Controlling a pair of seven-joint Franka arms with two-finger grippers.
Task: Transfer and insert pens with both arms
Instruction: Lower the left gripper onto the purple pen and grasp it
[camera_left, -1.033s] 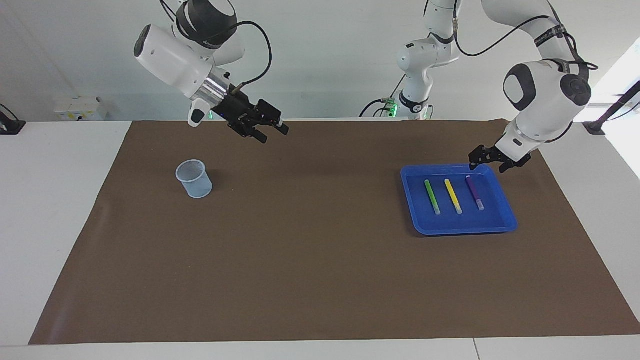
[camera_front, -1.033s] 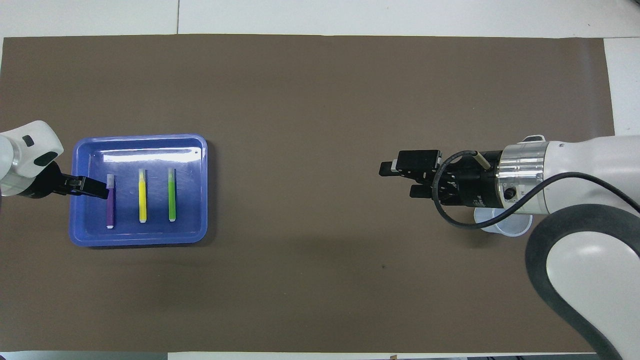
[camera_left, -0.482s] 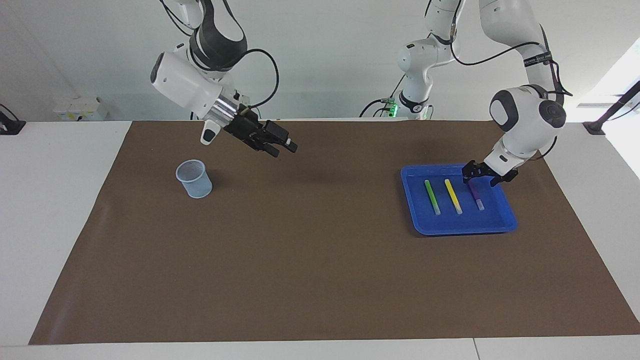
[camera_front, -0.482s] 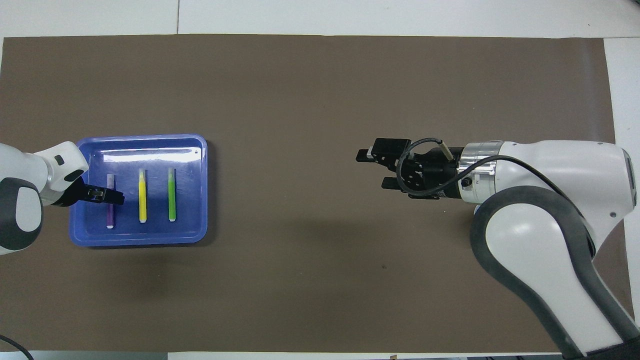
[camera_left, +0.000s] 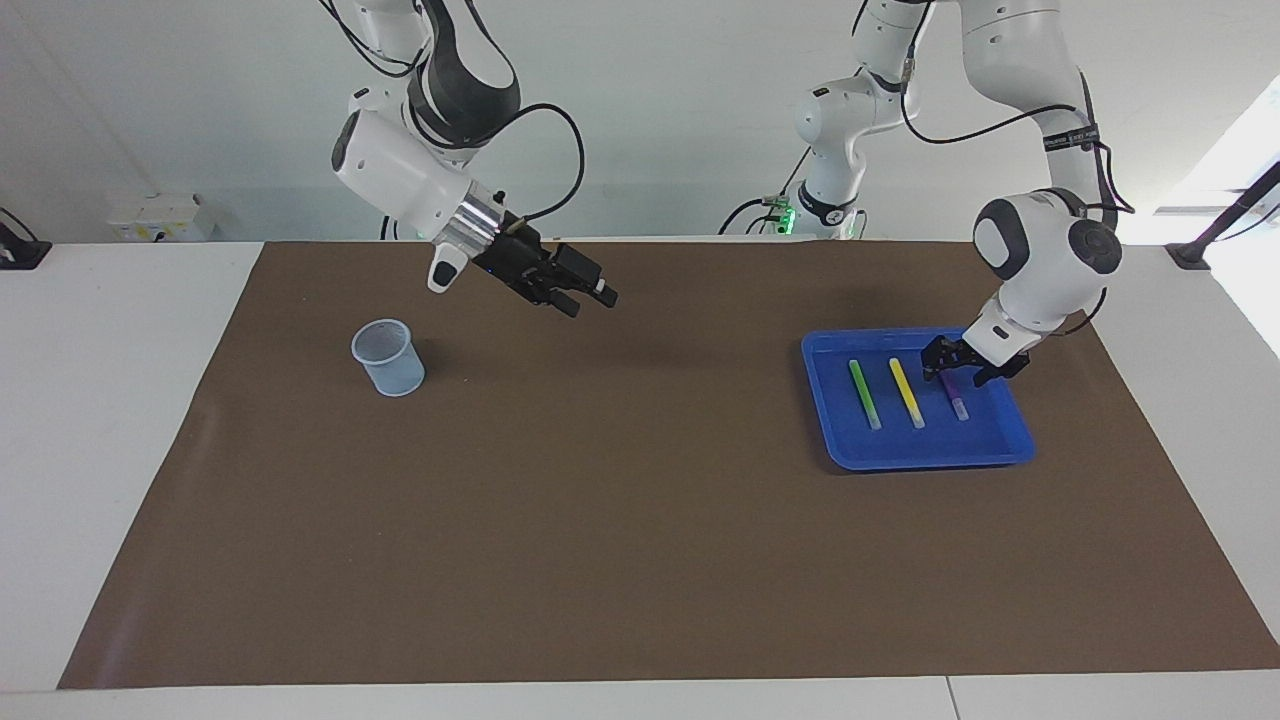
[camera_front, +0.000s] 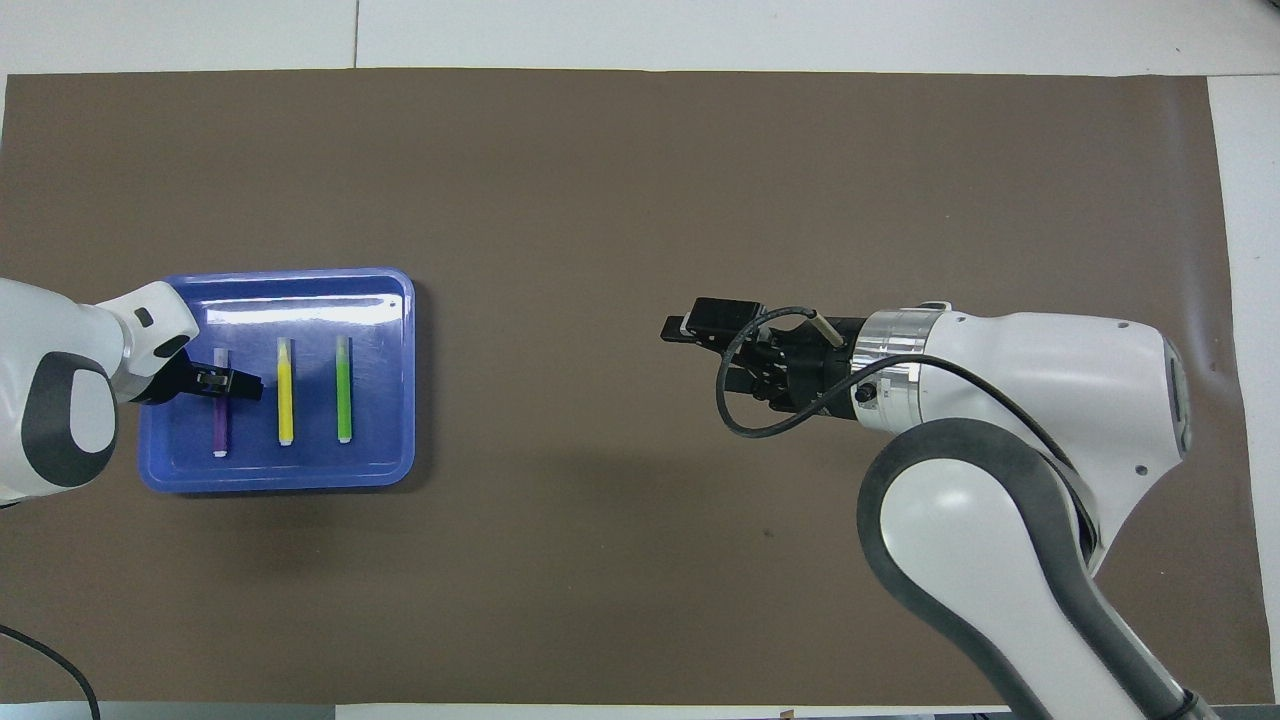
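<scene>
Nothing had been transferred: all three pens (camera_left: 908, 392) lay in the blue tray (camera_left: 925, 455), the cup (camera_left: 388, 357) stood empty, the left pincer (camera_left: 958, 366) straddled the purple pen (camera_left: 953, 396), unclosed, and the right pincer (camera_left: 585, 292) hung open above the tabletop (camera_left: 620, 520).

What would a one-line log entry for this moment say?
left hand: down on purple pen in blue tray | right hand: open over mat, empty | cup: empty
</scene>
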